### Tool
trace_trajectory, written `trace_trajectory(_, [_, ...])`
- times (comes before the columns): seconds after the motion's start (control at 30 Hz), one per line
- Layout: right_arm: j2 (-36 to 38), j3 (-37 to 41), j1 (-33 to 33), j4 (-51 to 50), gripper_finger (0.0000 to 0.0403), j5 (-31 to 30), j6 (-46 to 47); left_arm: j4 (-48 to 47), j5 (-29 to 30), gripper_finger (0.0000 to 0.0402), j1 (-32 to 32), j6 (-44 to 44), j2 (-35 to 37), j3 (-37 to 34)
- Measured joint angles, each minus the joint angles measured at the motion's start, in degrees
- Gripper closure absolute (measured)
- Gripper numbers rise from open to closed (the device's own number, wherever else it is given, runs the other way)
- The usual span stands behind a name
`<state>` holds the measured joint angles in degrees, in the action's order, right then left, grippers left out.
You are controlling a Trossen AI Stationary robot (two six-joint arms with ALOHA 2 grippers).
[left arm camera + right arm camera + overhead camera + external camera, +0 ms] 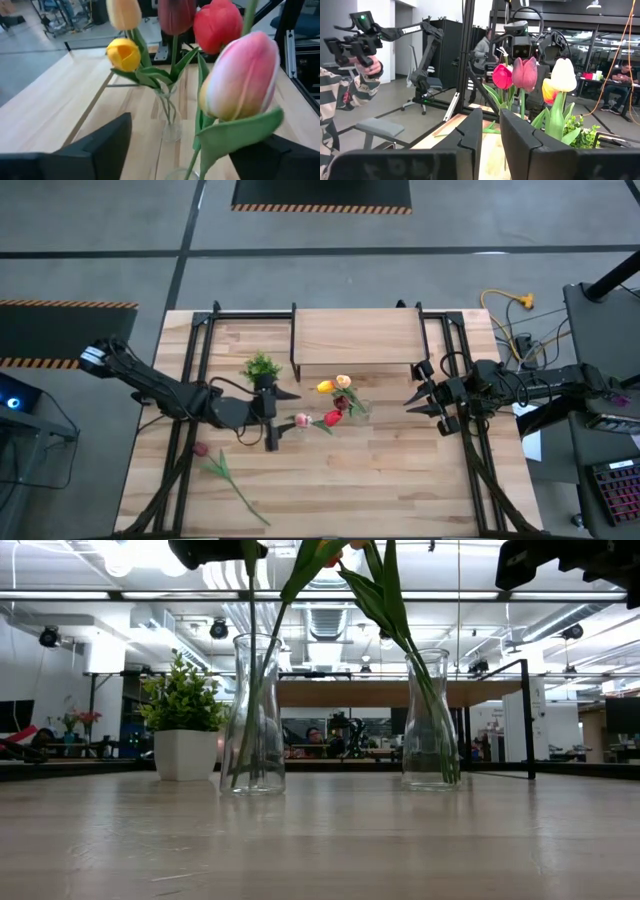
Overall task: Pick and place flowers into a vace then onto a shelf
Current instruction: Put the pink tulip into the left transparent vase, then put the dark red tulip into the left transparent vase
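Observation:
Two clear glass vases stand mid-table. The one nearer the shelf (356, 406) (430, 720) holds the yellow (123, 54), peach (124, 12) and maroon (176, 15) tulips. The other vase (252, 715) holds the pink tulip (302, 421) (242, 75) and the red tulip (332, 418) (217, 25). My left gripper (288, 420) (185, 150) is open, with its fingers on either side of the pink tulip's head and no touch that I can see. One more tulip (201, 450) lies flat on the table. My right gripper (418, 387) (491, 145) hovers open to the right of the vases. The shelf (355, 338) stands at the far edge.
A small leafy plant in a white pot (262, 367) (182, 725) stands left of the vases, near the shelf. Black frame rails (195, 360) run along both table sides. A person's striped sleeve (345, 85) shows beyond the table. There is bare tabletop (380, 480) toward the near edge.

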<state>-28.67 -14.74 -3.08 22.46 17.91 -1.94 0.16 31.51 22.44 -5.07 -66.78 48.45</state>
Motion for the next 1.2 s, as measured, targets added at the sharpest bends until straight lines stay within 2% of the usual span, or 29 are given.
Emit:
trace_trajectory(0.17, [0.00, 0.00, 0.00, 0.02, 0.0346, 0.00, -0.02, -2.74, -1.37, 0.0073, 0.00, -2.31, -0.33, 0.00])
trace_trajectory(0.3, [0.00, 0.00, -0.01, 0.02, 0.0342, 0.01, -0.02, -3.22, -5.97, 0.0052, -0.23, -2.99, -1.58, 0.00])
trace_trajectory(0.73, [0.02, 0.00, 0.00, 0.01, 0.0343, 0.00, 0.00, -9.07, -7.57, 0.0045, -0.39, -4.27, -0.68, 0.00])
trace_trajectory(0.93, [0.02, 0.00, -0.01, -0.15, 0.0344, 0.00, -0.01, -12.51, -7.56, 0.0045, -0.39, -12.23, 1.23, 0.00])
trace_trajectory(1.07, [0.02, 0.00, 0.00, -0.50, 0.0347, 0.00, -0.17, -17.12, -7.55, 0.0045, -0.35, -21.31, 4.17, 0.00])
trace_trajectory(1.2, [0.02, 0.00, 0.00, -0.85, 0.0343, 0.00, -0.19, -22.68, -7.56, 0.0045, -0.35, -33.95, 7.28, 0.00])
